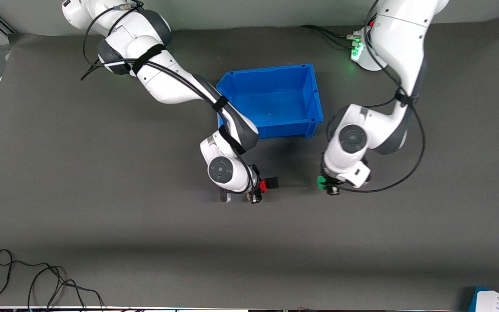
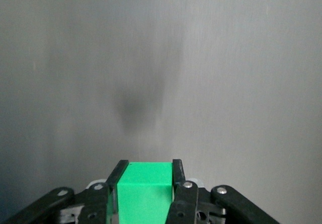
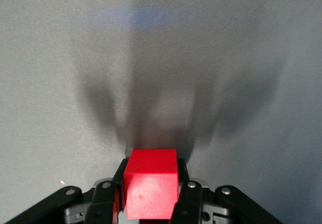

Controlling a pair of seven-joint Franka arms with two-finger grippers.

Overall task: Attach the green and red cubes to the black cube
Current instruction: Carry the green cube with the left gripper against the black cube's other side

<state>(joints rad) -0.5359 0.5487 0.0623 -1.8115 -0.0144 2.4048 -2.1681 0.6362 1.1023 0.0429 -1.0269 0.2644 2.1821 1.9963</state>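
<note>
My right gripper is shut on the red cube, low over the table, nearer the front camera than the blue bin. The black cube sits flush against the red cube on the side toward the left arm. In the right wrist view the red cube fills the gap between the fingers of the right gripper, and the black cube is hidden. My left gripper is shut on the green cube, a short gap from the black cube. The green cube is clamped in the left gripper.
A blue bin stands between the two arms, farther from the front camera than the cubes. Loose black cable lies near the front edge at the right arm's end. A white and blue box pokes in at the left arm's end.
</note>
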